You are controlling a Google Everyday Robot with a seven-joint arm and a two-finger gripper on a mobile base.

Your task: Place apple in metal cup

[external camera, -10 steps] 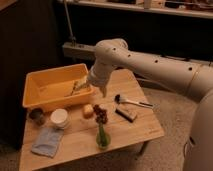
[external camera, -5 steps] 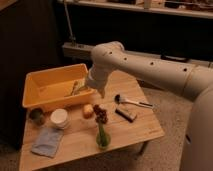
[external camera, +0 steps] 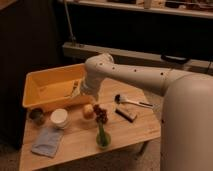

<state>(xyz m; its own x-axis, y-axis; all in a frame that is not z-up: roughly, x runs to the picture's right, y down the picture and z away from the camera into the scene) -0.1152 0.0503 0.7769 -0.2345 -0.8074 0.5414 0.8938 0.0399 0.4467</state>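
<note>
The apple (external camera: 88, 111) is a small yellow-orange fruit on the wooden table (external camera: 130, 131), just in front of the yellow bin. The metal cup (external camera: 36, 115) is a short dark grey cup at the table's left edge, left of the white cup (external camera: 59, 118). My gripper (external camera: 88, 96) hangs at the end of the white arm, still well above the apple. Its tip is hidden against the arm and the bin wall.
A yellow plastic bin (external camera: 40, 97) with a utensil inside fills the back left. A dark red grape bunch (external camera: 101, 114) lies right of the apple, above a small green cup (external camera: 103, 139). A blue cloth (external camera: 47, 141), a brush (external camera: 131, 102) and a dark block (external camera: 126, 114) also lie on the table.
The arm has swung left and down, bringing my gripper lower over the apple. The objects on the table have not moved.
</note>
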